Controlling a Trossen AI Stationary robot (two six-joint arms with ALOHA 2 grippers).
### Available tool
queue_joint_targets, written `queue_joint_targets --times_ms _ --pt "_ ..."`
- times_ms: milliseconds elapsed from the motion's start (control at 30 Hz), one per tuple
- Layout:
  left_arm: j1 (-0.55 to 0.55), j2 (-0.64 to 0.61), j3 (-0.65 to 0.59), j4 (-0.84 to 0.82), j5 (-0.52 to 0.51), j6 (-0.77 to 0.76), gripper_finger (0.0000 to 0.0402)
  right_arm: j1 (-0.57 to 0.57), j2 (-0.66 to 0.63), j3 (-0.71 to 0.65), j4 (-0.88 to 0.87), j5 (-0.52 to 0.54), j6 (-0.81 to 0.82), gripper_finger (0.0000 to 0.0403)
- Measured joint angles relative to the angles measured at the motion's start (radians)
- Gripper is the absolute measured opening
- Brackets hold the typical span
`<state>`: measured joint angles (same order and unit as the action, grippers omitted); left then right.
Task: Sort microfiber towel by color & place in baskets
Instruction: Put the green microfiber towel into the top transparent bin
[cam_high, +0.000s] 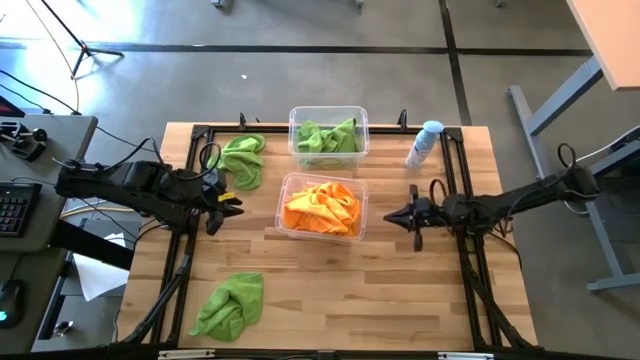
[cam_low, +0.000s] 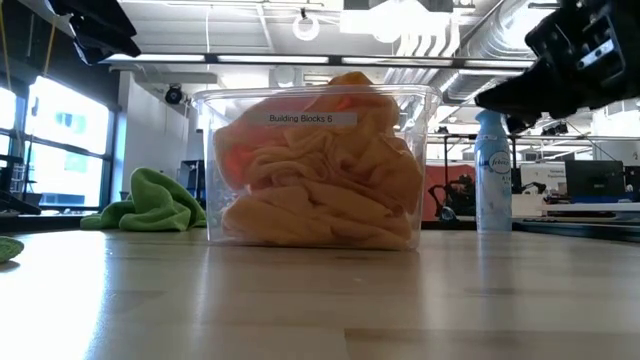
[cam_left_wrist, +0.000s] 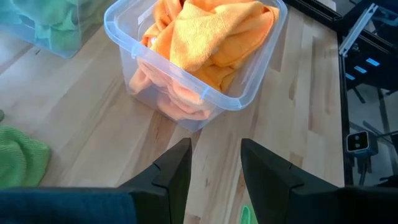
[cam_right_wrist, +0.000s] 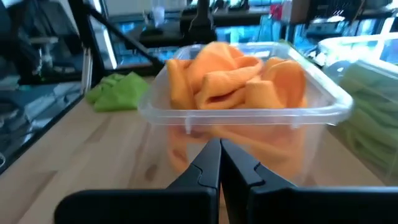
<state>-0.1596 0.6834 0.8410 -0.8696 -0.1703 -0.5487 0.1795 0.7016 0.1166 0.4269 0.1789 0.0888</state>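
- Orange towels (cam_high: 322, 207) are sitting heaped in the near tub (cam_high: 287, 224); green ones (cam_high: 328, 137) are filling the far tub (cam_high: 361, 118).
- Two green towels are lying loose on the bench (cam_high: 400, 290): one (cam_high: 243, 160) at far left, just beside the left gripper (cam_high: 226, 203), one (cam_high: 230, 305) near the front edge.
- Left gripper is hovering left of the orange tub, fingers (cam_left_wrist: 174, 177) spread, holding nothing.
- Right gripper (cam_high: 394, 216) is hovering right of the orange tub, fingers (cam_right_wrist: 208, 165) pressed together, empty.
- Judgement: remaining step is picking up a loose green towel. Left arm looks best placed; it should pinch a raised fold at the towel's middle and lift clear of the orange tub's rim before carrying to the far tub.
- High view alone is showing both loose towels and the green tub's contents.
- Low view is showing a label on the orange tub and the spray bottle (cam_low: 489, 172) standing behind it.
- Right wrist view is showing its fingers shut.
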Motion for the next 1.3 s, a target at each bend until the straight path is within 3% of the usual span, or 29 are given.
queue_joint_targets --times_ms 167,333,533,733,1067,1300 --pt "0.0 0.005 0.0 -0.001 0.009 -0.044 0.0129 -0.026 -0.114 -0.108 0.119 -0.049 0.004 0.0" --pt "0.0 0.029 0.0 -0.001 -0.003 -0.132 0.0129 -0.036 -0.22 -0.106 0.022 -0.068 -0.019 0.0" --pt "-0.054 0.19 0.0 -0.001 0.014 -0.239 0.0117 -0.057 -0.309 -0.106 -0.097 -0.067 -0.019 0.0" --pt "-0.177 0.375 0.021 -0.002 0.1 -0.382 0.009 -0.058 -0.349 -0.106 -0.166 -0.067 -0.01 0.0" --pt "-0.45 0.587 0.148 0.0 0.083 -0.607 0.0053 -0.058 -0.35 -0.106 -0.219 -0.067 0.054 0.0" --pt "-0.562 0.711 0.151 0.027 0.088 -0.799 0.0042 -0.058 -0.35 -0.107 -0.236 -0.068 0.087 0.0"
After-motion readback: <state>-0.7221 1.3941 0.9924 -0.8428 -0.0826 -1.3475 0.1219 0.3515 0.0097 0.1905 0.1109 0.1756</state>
